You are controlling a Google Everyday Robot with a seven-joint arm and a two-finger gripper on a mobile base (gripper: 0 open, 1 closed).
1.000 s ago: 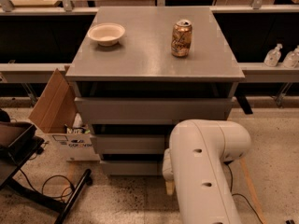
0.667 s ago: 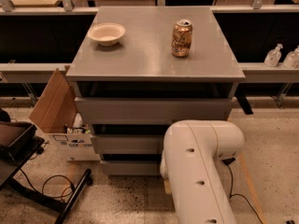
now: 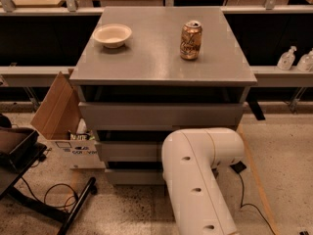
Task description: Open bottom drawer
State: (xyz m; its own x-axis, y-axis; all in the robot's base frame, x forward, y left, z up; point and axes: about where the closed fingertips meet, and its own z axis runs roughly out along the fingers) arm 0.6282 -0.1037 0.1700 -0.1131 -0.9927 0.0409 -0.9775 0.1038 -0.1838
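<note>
change: the arm has swung left across the cabinet front; we judge it is closing on its target.
gripper: hidden behind the arm, low at the cabinet front; open or shut, we cannot tell.
bottom drawer: lowest in the cabinet, looks shut.
axis: long side runs left-right along the cabinet; face points toward us.
</note>
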